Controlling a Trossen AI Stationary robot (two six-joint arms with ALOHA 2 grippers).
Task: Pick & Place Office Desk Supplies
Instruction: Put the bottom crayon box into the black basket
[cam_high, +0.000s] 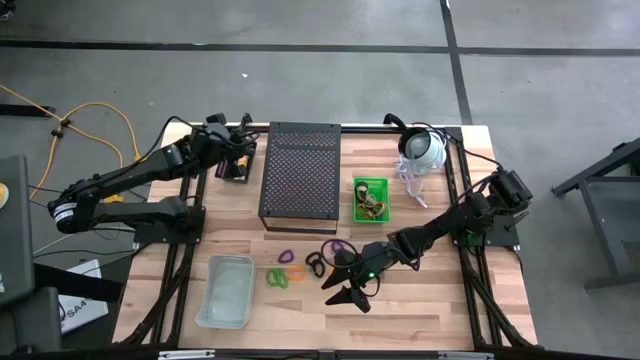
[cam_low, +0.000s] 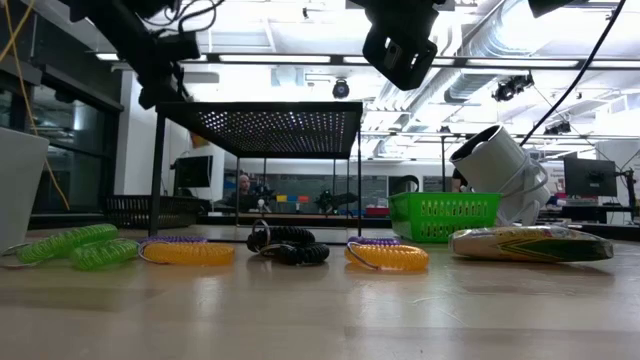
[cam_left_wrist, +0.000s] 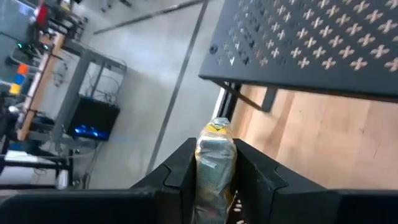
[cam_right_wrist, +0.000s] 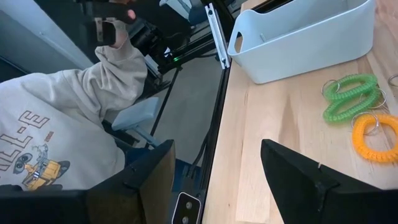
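My left gripper (cam_high: 237, 163) hangs by the far left corner of the black perforated stand (cam_high: 300, 170), shut on a yellow-and-white packet (cam_left_wrist: 216, 163). My right gripper (cam_high: 349, 288) stands part open well above the near middle of the table, nothing between its fingers (cam_right_wrist: 217, 180). Loose coil loops lie flat on the wood beside it: green (cam_high: 277, 278), orange (cam_high: 296, 272), black (cam_high: 316, 265) and purple (cam_high: 340, 247). Another packet (cam_low: 530, 243) lies flat on the table in the low view. My left gripper pinches the packet between its two fingers, which press on its two flat faces (cam_left_wrist: 217, 180). The packet lies along the fingers, and its free end (cam_left_wrist: 215, 132) sticks out past the fingertips. It is lifted clear of the table beside the stand.
A green basket (cam_high: 370, 200) with items stands right of the stand, a white dome device (cam_high: 422, 148) with a cable at the far right. A pale bin (cam_high: 226, 290) sits at the near left. A person in a beige hoodie (cam_right_wrist: 62, 124) stands off the table's near edge.
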